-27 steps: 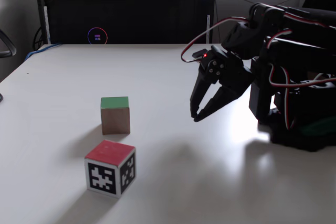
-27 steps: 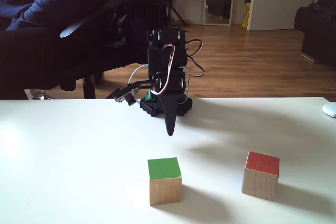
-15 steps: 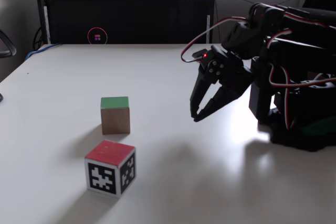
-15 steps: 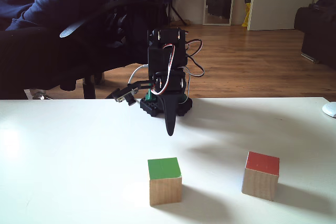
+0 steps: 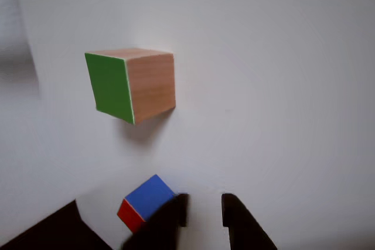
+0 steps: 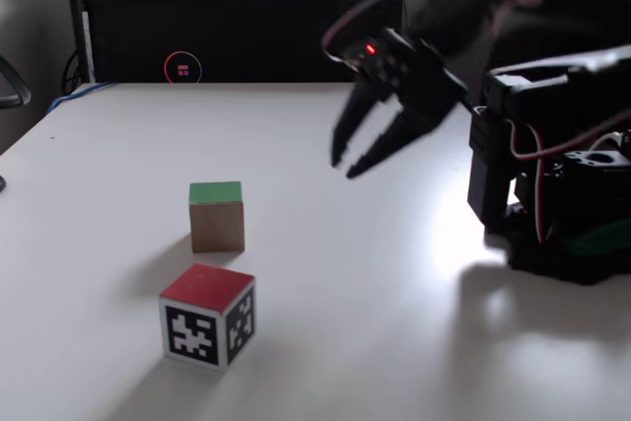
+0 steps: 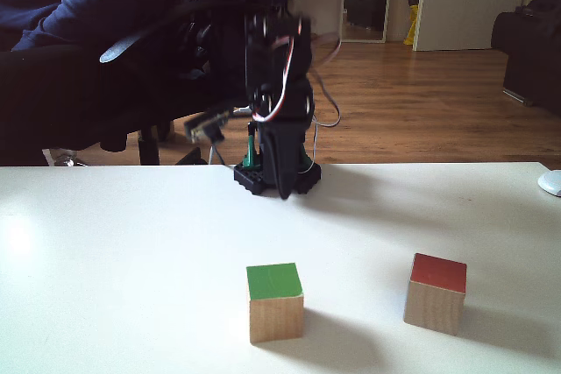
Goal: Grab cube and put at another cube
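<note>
The cube (image 6: 217, 216) rests on the white bench (image 6: 325, 293), well apart from the raised claw (image 6: 343, 167), whose jaws are parted and hold nothing. Another cube (image 6: 208, 315) stands just nearer the camera. Being solid wood, the cube is judged rigid, light and smooth-faced; two opposite side faces are best pinched squarely.

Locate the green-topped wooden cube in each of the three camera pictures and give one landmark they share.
Other view: the cube sits upper left, green face turned left, wood face right.
A fixed view: the cube stands left of centre, behind the red-topped cube.
Another fixed view: the cube stands at bottom centre, left of the red-topped cube.
Shared landmark: the red-topped cube, also in the other view, showing blue and red faces.
</note>
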